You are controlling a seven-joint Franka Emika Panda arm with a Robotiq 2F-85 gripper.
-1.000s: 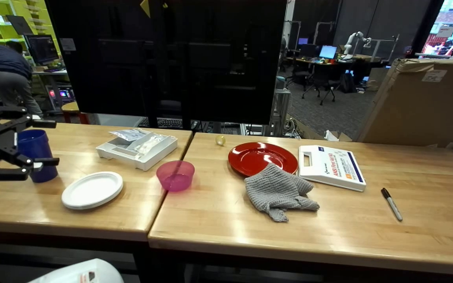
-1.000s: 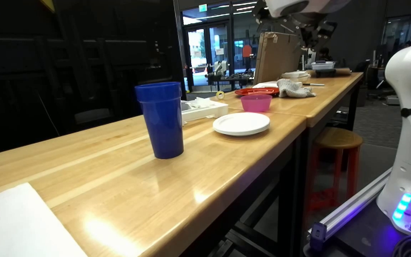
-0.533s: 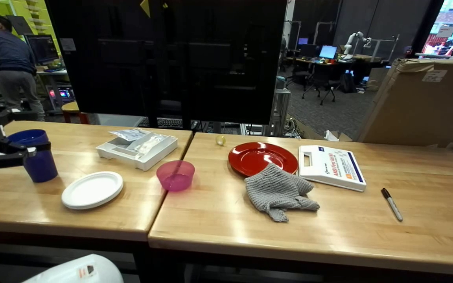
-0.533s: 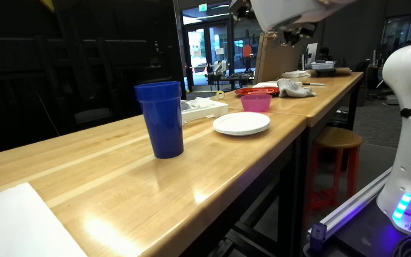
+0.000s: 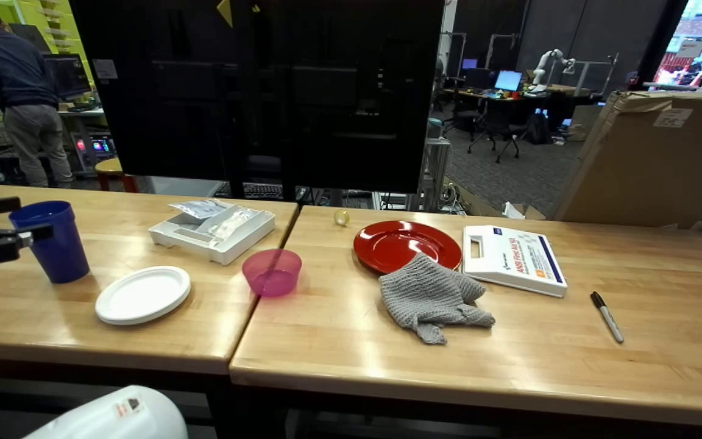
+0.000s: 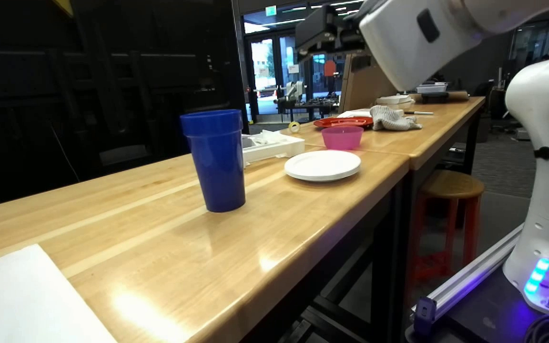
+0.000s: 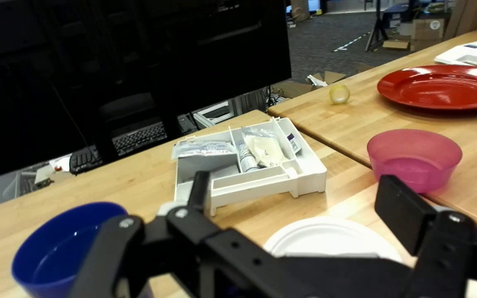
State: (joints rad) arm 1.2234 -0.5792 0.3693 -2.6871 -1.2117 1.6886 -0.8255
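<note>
In an exterior view, the cup (image 5: 64, 253) at left is showing smooth plastic; the cloth (image 5: 430, 296) right of centre is looking rough-knitted; the wooden counter (image 5: 320, 347) is gleaming.

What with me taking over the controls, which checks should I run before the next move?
1. End effector open: ok, jaws apart, holding nothing.
2. End effector apart from blue cup: ok, a gap shows in an exterior view.
3. Blue cup upright: ok.
4. Blue cup empty: cannot tell, its bottom is hidden.
5. Pink bowl off the table seam: not ok, it sits across it.
</note>
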